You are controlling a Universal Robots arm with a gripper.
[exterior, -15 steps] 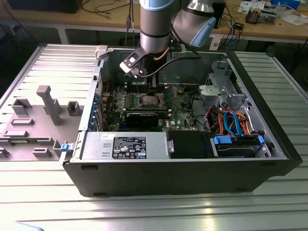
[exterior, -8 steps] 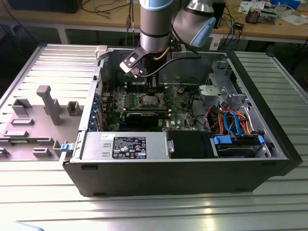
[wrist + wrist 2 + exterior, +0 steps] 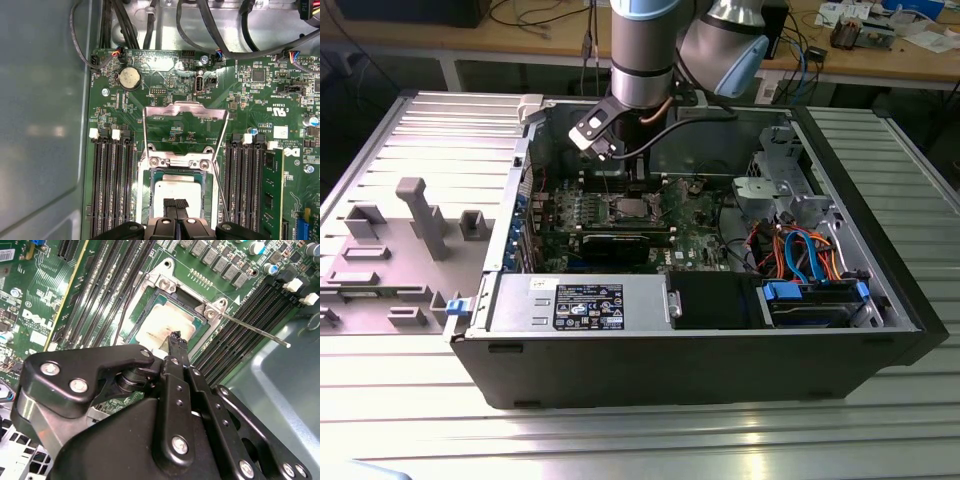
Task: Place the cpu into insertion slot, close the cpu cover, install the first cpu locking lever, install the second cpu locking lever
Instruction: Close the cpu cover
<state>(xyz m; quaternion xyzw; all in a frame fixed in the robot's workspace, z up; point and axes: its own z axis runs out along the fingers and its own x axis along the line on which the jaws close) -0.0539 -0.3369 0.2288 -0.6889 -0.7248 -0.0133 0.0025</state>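
My black metal gripper (image 3: 175, 203) pinched together on nothing, tips above the cpu (image 3: 172, 189), flat smeared silvery square seated in the insertion slot (image 3: 180, 161), thin steel lever rod (image 3: 220, 192) beside that slot, windowed cpu cover (image 3: 185, 109) standing open beyond it

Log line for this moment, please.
cpu: in insertion slot | cpu cover: open | locking lever: unlatched | gripper: shut, over cpu

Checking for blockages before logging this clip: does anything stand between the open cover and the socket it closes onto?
Yes. The gripper sits directly over the chip in the socket, in the way of the cover, which is swung back open. Nothing else visible lies between.
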